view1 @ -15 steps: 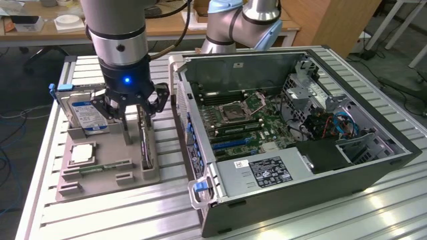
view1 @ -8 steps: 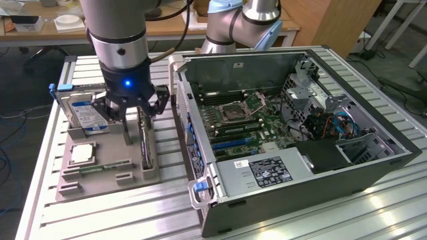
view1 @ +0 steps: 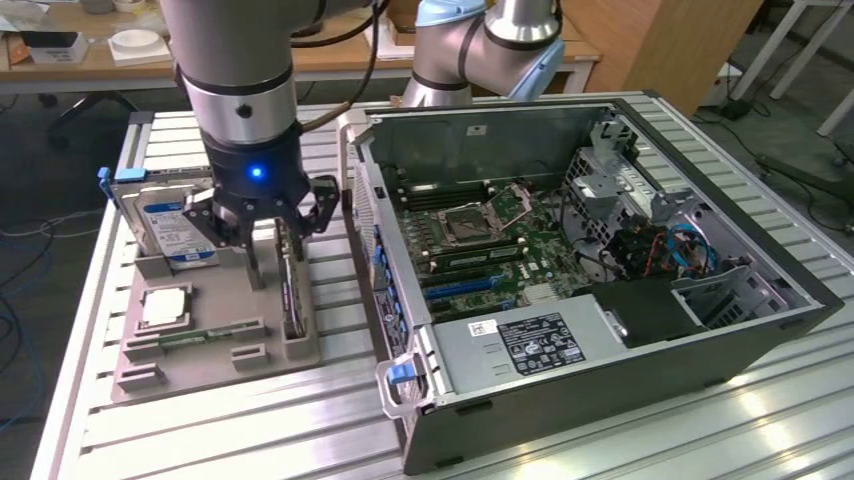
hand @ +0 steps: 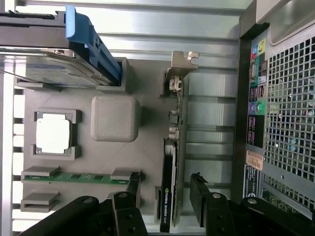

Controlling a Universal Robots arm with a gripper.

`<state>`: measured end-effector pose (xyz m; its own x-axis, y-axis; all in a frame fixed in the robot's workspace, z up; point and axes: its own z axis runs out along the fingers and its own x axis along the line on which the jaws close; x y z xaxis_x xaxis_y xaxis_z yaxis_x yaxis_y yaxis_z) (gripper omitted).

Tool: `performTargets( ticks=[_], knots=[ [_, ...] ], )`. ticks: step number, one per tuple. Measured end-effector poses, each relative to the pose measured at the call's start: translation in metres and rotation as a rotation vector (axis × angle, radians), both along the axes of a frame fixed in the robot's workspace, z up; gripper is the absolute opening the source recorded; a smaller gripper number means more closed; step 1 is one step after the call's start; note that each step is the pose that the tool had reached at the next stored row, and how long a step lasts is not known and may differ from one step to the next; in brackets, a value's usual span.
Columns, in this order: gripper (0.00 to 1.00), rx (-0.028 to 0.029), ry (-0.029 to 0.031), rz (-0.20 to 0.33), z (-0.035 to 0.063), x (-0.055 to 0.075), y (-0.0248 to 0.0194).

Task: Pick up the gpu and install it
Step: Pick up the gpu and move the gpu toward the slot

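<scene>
1. At the exterior view's left, a boxy silver hard drive with a blue and white label (view1: pixel 168 226) stands on its edge in a flat grey plastic holder tray (view1: pixel 214 372); the tray sits on the silver ribbed metal bench (view1: pixel 267 435); it has a pocket cut for each part, so I think nothing can slide or tip.
2. A square silver chip (view1: pixel 163 305) lies flat and a thin green memory stick (view1: pixel 207 336) stands on its long edge in the tray, each in its own pocket.
3. At the tray's side nearest the case is the gpu (view1: pixel 287 295), a thin flat black card with a silvery metal bracket at one end; it stands on its long edge in a slot; I think it stands this way so that fingers can come down on both flat faces.
4. The black two-fingered tool (view1: pixel 276 252) hangs right over the gpu; its fingers (hand: pixel 133 189) are spread wide, one on each side of the card; it holds nothing, and as far as I can see the fingers do not press on the card.
5. At the exterior view's right, the big dark grey computer case (view1: pixel 747 335) lies on its side with its cover off; the green board (view1: pixel 494 250) inside faces up, so I think a card can go in from above; the gpu is not in it yet.
</scene>
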<state>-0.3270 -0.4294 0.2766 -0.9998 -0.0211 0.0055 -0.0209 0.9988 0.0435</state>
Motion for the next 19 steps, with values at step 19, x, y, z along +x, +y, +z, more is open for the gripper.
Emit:
performTargets(
  ticks=[19],
  knots=[
    [0.53, -0.0178, -0.0011, 0.0, -0.0214, 0.0, 0.0005]
  ],
)
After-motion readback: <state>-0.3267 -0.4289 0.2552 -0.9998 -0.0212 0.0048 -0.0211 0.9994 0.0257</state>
